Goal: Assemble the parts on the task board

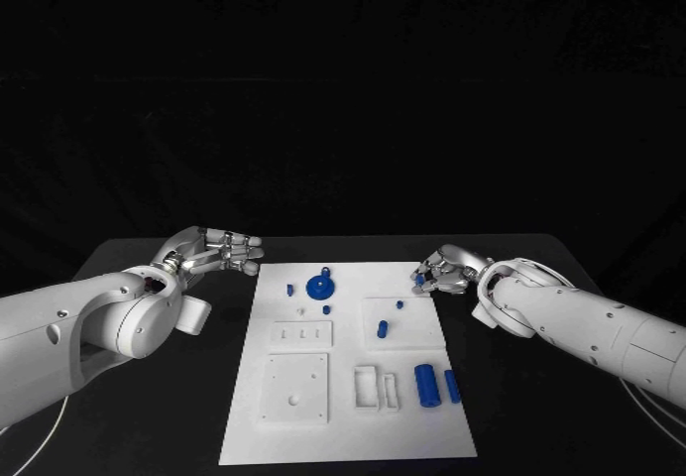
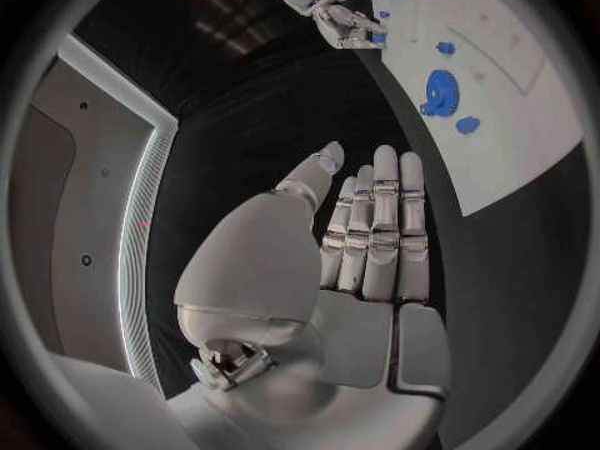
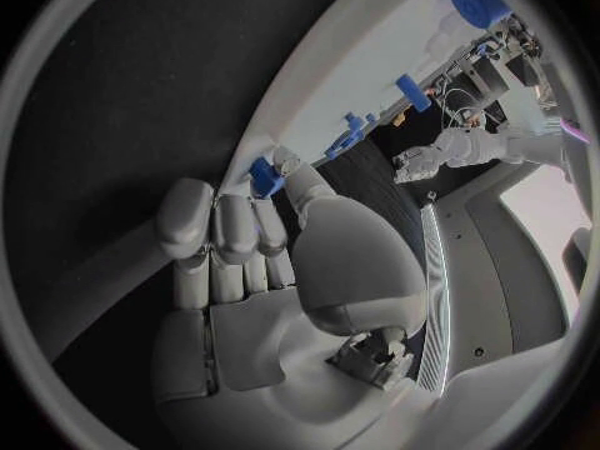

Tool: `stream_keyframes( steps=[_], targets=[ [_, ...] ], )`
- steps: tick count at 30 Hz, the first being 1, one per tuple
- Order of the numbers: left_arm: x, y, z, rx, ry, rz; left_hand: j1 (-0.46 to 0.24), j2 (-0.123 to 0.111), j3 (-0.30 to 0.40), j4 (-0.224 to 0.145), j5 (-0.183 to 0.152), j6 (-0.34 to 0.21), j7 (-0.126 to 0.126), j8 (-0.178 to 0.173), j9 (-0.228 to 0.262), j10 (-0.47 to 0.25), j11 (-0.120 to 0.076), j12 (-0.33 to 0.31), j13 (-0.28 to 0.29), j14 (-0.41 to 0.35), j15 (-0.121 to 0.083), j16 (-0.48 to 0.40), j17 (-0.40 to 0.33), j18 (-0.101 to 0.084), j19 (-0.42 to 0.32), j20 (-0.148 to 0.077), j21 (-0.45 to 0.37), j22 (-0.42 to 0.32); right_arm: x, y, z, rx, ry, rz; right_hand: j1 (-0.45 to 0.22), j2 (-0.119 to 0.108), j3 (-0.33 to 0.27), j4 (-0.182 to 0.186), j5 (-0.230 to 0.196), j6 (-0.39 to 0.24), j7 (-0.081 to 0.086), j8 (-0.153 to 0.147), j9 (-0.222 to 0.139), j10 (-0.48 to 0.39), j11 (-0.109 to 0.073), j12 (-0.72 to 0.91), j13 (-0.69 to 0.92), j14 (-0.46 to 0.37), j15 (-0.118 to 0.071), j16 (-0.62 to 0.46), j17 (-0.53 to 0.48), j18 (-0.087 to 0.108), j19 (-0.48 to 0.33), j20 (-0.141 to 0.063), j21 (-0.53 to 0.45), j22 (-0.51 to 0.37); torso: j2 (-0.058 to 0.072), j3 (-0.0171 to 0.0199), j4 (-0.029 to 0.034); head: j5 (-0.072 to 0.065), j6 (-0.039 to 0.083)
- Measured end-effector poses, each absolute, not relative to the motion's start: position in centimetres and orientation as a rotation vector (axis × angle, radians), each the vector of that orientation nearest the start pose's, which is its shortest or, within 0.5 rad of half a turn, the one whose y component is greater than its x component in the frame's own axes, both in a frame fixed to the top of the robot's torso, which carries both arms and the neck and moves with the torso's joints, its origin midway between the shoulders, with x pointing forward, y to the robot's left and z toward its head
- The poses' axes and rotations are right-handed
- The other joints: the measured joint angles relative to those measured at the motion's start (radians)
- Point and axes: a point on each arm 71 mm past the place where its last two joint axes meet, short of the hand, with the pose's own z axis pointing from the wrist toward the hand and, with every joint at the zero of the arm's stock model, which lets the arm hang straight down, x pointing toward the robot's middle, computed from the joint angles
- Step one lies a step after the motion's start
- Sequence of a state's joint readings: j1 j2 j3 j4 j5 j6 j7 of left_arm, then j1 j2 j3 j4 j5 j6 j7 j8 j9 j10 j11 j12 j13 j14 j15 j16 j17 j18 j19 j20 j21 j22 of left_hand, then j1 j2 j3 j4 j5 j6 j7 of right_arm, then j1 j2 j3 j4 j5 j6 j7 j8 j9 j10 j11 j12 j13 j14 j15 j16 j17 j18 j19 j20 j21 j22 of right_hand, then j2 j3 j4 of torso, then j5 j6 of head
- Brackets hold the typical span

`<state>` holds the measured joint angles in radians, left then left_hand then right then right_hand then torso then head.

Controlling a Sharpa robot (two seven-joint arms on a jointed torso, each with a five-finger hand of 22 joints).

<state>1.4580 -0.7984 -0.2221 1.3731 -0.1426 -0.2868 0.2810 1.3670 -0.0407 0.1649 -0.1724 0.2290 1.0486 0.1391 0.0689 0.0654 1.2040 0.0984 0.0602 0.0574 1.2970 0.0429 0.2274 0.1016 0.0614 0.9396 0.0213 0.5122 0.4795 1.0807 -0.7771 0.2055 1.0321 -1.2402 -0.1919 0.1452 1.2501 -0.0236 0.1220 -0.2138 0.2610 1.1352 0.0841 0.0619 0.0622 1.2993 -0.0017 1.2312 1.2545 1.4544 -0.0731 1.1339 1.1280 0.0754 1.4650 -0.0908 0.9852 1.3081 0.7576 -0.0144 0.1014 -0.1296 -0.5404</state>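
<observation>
The white task board (image 1: 414, 436) lies in the middle of the black table. On it are a blue gear (image 1: 322, 289), a short blue peg (image 1: 382, 327) and two blue cylinders (image 1: 424, 385) near the right edge. My right hand (image 1: 446, 272) hovers at the board's far right corner and pinches a small blue part (image 1: 419, 284) between thumb and fingertip; the same part (image 3: 264, 176) sits at the tip of the thumb (image 3: 290, 165) in the right wrist view. My left hand (image 1: 217, 252) is off the board's far left corner, fingers (image 2: 381, 220) straight and holding nothing.
Near the gear a small blue peg (image 1: 290, 291) stands, and another small blue piece (image 1: 327, 310) lies just below it. White raised blocks (image 1: 299, 389) and a slotted holder (image 1: 375, 386) occupy the board's near half. Black table (image 1: 171, 416) surrounds the board.
</observation>
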Motion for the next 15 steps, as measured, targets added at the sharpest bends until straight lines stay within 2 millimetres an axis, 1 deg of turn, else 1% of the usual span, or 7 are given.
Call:
stream_keyframes(
  steps=[1,3,4,5,7,10,15],
  targets=[
    [53.65,23.37,-12.39,-0.845,1.508,-1.323,0.0,0.0,0.0,0.0,0.0,0.0,0.0,0.0,0.0,0.0,0.0,0.0,0.0,0.0,0.0,0.0,0.0,0.0,0.0,0.0,0.0,0.001,55.51,-32.69,-19.96,0.226,1.653,0.628,0.0,0.0,0.0,0.0,0.004,0.0,0.0,0.0,0.0,0.0,0.0,0.0,0.0,0.0,0.0,0.0,0.0,0.0,0.0,0.0,0.0,0.0,0.0,0.0003,0.0,0.0,0.0],
    [53.65,23.37,-12.39,-0.845,1.508,-1.323,0.0,0.0,0.0,0.0,0.0,0.0,0.0,0.0,0.0,0.0,0.0,0.0,0.0,0.0,0.0,0.0,0.0,0.0,0.0,0.0,0.0,0.001,55.51,-32.73,-19.96,0.227,1.652,0.627,-0.006,-0.008,-0.017,0.004,0.017,-0.007,0.007,0.0,0.0,0.0,0.0,0.0,-0.001,0.0,0.0,0.0,0.0,0.0,0.0,0.0,0.0,0.0,0.0,0.0004,-0.0001,-0.001,-0.001],
    [53.65,23.37,-12.39,-0.845,1.508,-1.323,0.0,0.0,0.0,0.0,0.0,0.0,0.0,0.0,0.0,0.0,0.0,0.0,0.0,0.0,0.0,0.0,0.0,0.0,0.0,0.0,0.0,0.001,55.51,-32.73,-19.97,0.227,1.652,0.626,-0.007,-0.019,-0.038,0.01,0.027,-0.018,0.01,0.0,0.0,0.0,0.0,0.0,-0.002,0.0,0.0,0.0,0.0,0.0,0.0,0.0,0.0,0.0,0.0,0.0004,-0.0005,-0.001,-0.001],
    [53.65,23.36,-12.4,-0.845,1.508,-1.323,0.0,0.0,0.0,0.0,0.0,0.0,0.0,0.0,0.0,0.0,0.0,0.0,0.0,0.0,0.0,0.0,0.0,0.0,0.0,0.0,0.0,0.001,55.51,-32.73,-19.97,0.227,1.652,0.626,-0.002,-0.025,-0.062,0.019,0.031,-0.026,0.011,0.0,0.0,0.0,0.0,0.0,-0.003,0.0,0.0,0.0,0.0,0.0,0.0,0.0,0.0,0.0,0.0,0.0004,-0.0006,-0.002,0.0],
    [53.65,23.35,-12.4,-0.845,1.508,-1.323,0.0,0.0,0.0,0.0,0.0,0.0,0.0,0.0,0.0,0.0,0.0,0.0,0.0,0.0,0.0,0.0,0.0,0.0,0.0,0.0,0.0,0.001,55.51,-32.72,-19.97,0.227,1.653,0.627,0.016,-0.036,-0.115,0.042,0.032,-0.052,0.015,0.0,0.0,-0.006,0.006,0.0,-0.006,-0.003,0.003,0.0,0.0,0.0,0.0,0.0,0.0,0.0,0.0,0.0002,-0.0012,-0.002,0.0],
    [53.65,23.31,-12.4,-0.844,1.509,-1.324,0.0,0.0,0.0,0.0,0.0,0.0,0.0,0.0,0.0,0.0,0.0,0.0,0.0,0.0,0.0,0.0,0.0,0.0,-0.003,0.003,0.0,0.001,55.51,-32.7,-19.97,0.227,1.653,0.627,0.039,-0.041,-0.152,0.067,0.028,-0.075,0.021,0.0,0.0,-0.008,0.007,0.0,-0.008,-0.004,0.003,0.0,-0.002,0.0,0.004,0.004,0.0,0.0,0.0,0.0,-0.0012,-0.002,-0.001],
    [53.65,23.31,-12.4,-0.844,1.509,-1.324,0.0,0.0,0.0,0.0,0.0,0.0,0.0,0.0,0.0,0.0,0.0,0.0,0.0,0.0,0.0,0.0,0.0,0.0,-0.004,0.004,0.0,0.001,55.49,-32.68,-19.99,0.226,1.653,0.628,0.047,-0.043,-0.167,0.082,0.026,-0.077,0.023,0.0,0.0,-0.008,0.007,0.0,-0.01,-0.004,0.004,0.0,-0.002,0.0,0.0,0.007,0.0,0.0,0.0,-0.0002,-0.0002,-0.003,-0.002]
  ],
)
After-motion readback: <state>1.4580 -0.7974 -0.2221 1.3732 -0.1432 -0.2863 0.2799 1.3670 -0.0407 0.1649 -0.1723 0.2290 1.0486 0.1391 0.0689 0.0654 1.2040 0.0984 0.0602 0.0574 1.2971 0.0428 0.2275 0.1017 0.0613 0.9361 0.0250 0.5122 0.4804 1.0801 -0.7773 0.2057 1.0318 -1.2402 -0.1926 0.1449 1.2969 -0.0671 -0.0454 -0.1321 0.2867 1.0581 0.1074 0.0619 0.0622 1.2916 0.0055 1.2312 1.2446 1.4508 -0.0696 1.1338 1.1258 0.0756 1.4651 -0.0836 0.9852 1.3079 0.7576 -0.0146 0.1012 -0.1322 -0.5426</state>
